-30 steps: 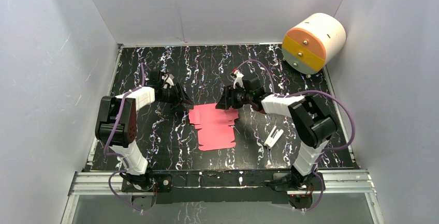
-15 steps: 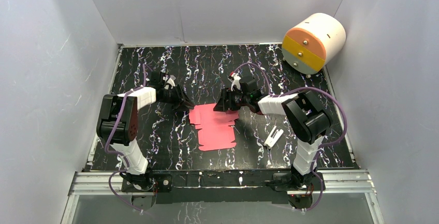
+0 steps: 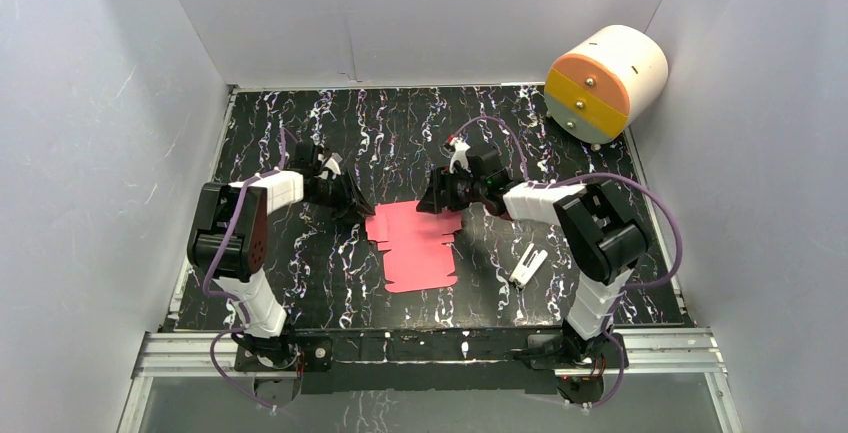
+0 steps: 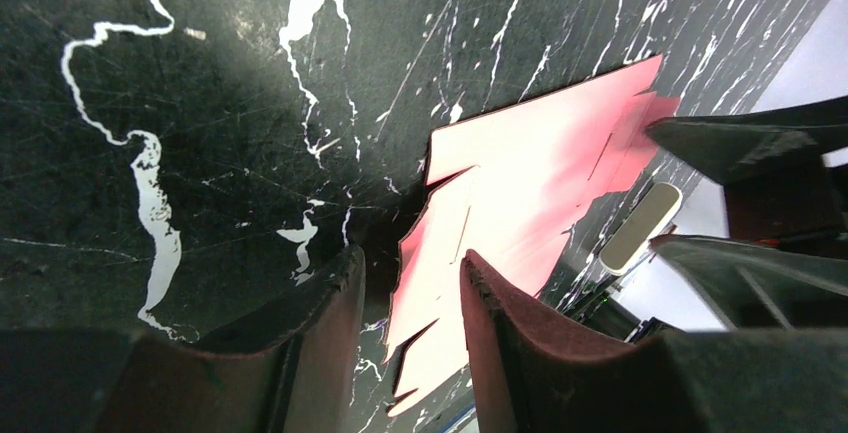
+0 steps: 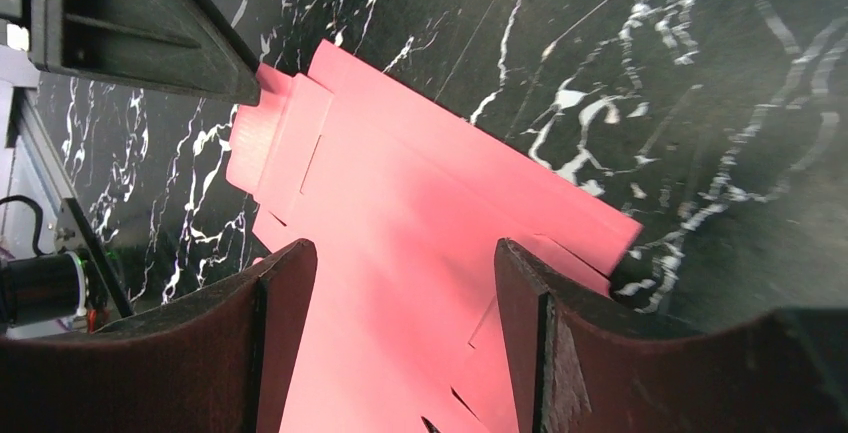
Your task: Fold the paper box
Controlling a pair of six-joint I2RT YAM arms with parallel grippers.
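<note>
Folding looks not yet begun: the paper box (image 3: 415, 243) lies as a flat notched sheet near the middle of the table (image 3: 310, 288), with no wall raised and every flap and crease left to do. The left pincer (image 3: 352, 201) sits low at the sheet's corner nearest the table's far-left side, jaws partly apart and gripping nothing. The right pincer (image 3: 440, 203) hovers over the sheet's far-right corner, jaws wide and empty.
</note>
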